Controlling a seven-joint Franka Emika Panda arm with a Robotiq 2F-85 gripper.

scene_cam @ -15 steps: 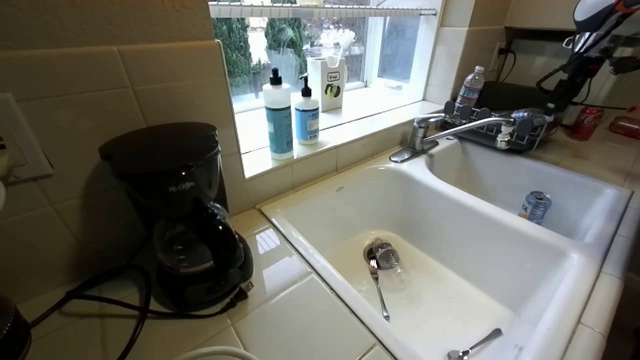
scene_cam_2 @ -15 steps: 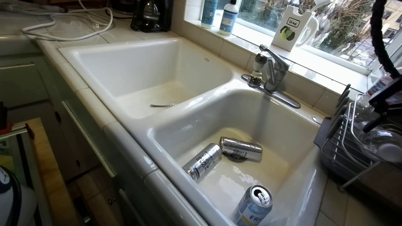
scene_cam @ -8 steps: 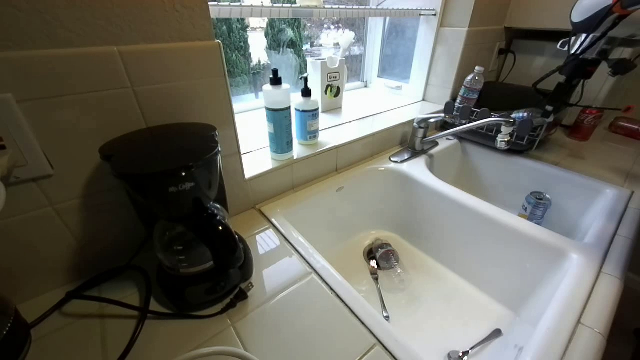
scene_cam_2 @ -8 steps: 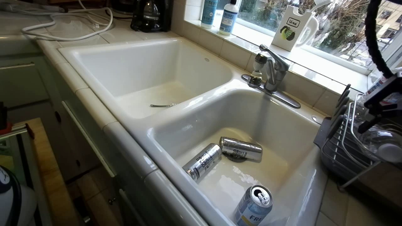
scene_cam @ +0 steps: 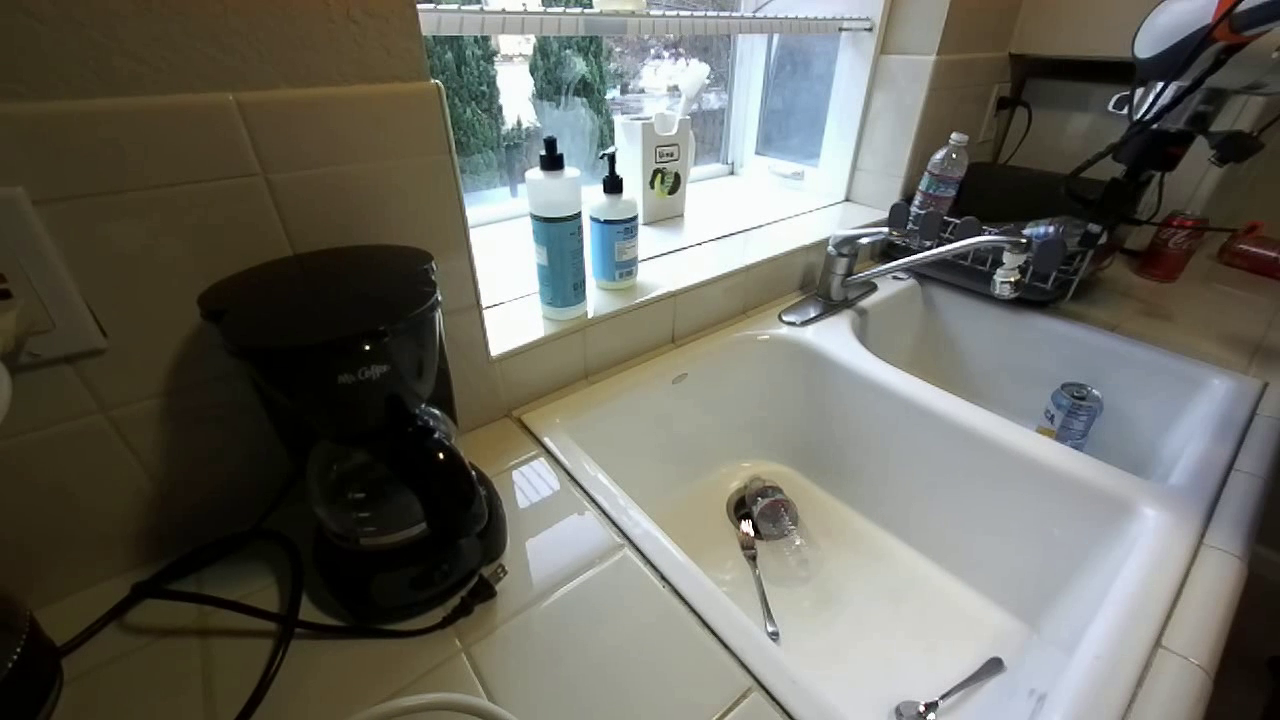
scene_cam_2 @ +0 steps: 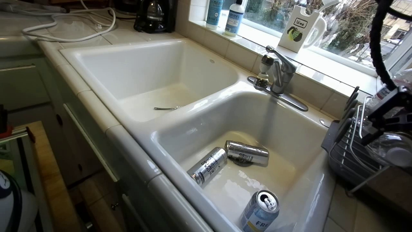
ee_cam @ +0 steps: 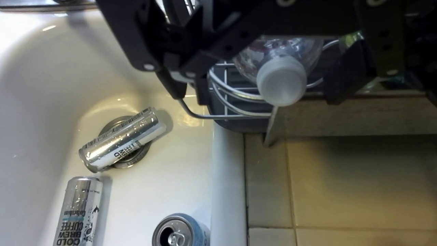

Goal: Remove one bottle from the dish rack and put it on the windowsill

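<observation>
The bottle (ee_cam: 282, 80), clear with a white cap, lies in the dark dish rack (ee_cam: 235, 124), cap end toward the wrist camera. It also shows in an exterior view (scene_cam_2: 394, 153). A labelled clear bottle (scene_cam: 940, 180) stands leaning in the rack. My gripper (ee_cam: 269, 97) is open, with one finger on each side of the lying bottle's neck and gaps on both sides. In an exterior view the gripper (scene_cam_2: 370, 129) is above that bottle at the right edge. The white windowsill (scene_cam: 730, 255) runs along the window. The bottle's far end is hidden by the gripper.
The faucet (scene_cam: 840, 275) stands between the rack and the windowsill. Two soap bottles (scene_cam: 557, 245) and a white jug (scene_cam_2: 297, 30) stand on the sill. Silver cans (scene_cam_2: 246, 153) lie in the near basin. A red can (scene_cam: 1168, 248) stands behind the rack.
My gripper has moved left and lower in an exterior view, coming down over the lying bottle. The arm has also shifted slightly left in the other view. The bottles and rack look unmoved.
</observation>
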